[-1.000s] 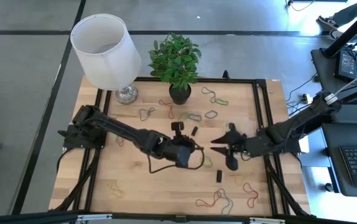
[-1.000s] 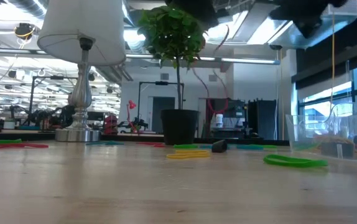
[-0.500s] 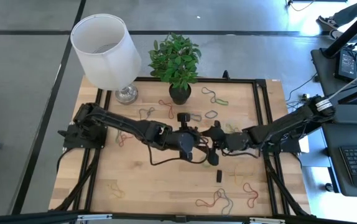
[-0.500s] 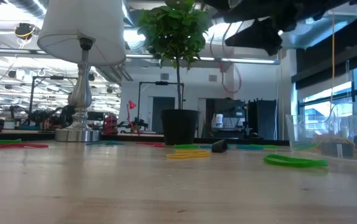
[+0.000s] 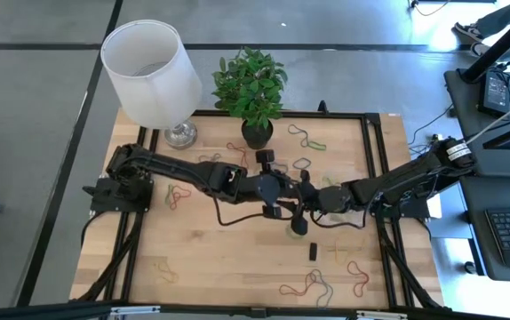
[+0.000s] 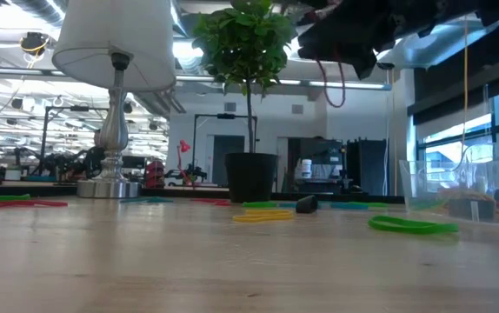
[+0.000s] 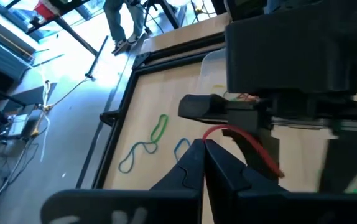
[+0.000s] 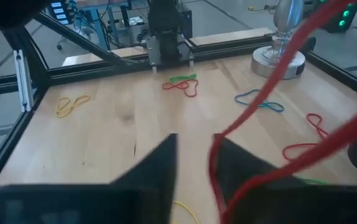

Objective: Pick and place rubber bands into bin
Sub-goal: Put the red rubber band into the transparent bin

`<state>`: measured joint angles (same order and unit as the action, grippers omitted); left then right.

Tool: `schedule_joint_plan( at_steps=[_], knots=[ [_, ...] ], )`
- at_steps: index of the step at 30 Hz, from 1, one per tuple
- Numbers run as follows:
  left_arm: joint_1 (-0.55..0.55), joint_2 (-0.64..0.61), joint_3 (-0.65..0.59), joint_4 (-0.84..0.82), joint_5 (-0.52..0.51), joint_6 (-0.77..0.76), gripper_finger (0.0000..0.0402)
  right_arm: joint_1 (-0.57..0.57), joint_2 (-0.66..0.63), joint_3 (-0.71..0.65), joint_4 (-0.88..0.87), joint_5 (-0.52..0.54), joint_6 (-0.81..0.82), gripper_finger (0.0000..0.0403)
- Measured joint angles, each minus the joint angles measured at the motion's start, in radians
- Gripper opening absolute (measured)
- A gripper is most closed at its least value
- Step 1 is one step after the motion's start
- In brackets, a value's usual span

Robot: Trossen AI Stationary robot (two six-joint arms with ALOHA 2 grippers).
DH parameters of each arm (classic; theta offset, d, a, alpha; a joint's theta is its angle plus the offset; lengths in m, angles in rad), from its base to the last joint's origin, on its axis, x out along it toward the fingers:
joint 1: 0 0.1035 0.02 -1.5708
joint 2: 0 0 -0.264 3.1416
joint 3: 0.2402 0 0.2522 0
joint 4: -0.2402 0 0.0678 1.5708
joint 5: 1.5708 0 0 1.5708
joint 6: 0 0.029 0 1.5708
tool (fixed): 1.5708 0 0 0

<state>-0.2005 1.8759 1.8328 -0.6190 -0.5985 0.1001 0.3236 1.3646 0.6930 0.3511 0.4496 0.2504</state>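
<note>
Both arms meet above the middle of the bench point(image 5: 202, 253). The left gripper point(image 7: 203, 149) has its jaws closed on one end of a red rubber band point(image 7: 244, 143); in the left wrist view the loop curves away from the pinched tips toward the right gripper point(image 5: 306, 197), just in front. In the right wrist view the same red rubber band crosses between the right jaws, which stand partly apart around it; whether they press on it cannot be told. In the low view the band hangs as a red loop below the dark grippers, well above the bench top.

The bin point(image 6: 458, 193) sits on the right side of the bench in the low view, with a green band point(image 6: 410, 225) lying on the wood just beside it. Other rubber bands point(image 5: 317, 286) lie scattered across the bench: a cluster near the front edge, several near the plant pot point(image 5: 257, 135), more at the left. A lamp point(image 5: 153, 76) stands at the back left corner.
</note>
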Motion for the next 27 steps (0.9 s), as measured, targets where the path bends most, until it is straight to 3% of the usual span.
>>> schedule_joint_plan(
  at_steps=[4,13,18,23,27],
  knots=[
    [0.007,0.0,0.0,0.019,0.007,0.0,0.0004,-0.008,0.0,0.0,-0.009,0.0,-0.01,0.0013],
    [0.006,0.0,0.001,0.028,0.009,-0.014,0.0042,-0.008,-0.014,0.0,-0.029,0.0,-0.037,0.0005],
    [0.005,0.0,0.001,0.016,0.015,-0.039,0.0076,-0.008,-0.096,0.0,-0.114,0.002,-0.025,0.0005],
    [-0.008,-0.01,0.001,-0.004,-0.018,-0.139,0.0098,-0.008,-0.236,0.0,-0.308,0.022,0.039,0.0004],
    [-0.013,-0.046,0.001,-0.103,-0.047,-0.232,0.0098,-0.009,-0.361,0.0,-0.526,0.066,0.19,0.0003]
  ],
)
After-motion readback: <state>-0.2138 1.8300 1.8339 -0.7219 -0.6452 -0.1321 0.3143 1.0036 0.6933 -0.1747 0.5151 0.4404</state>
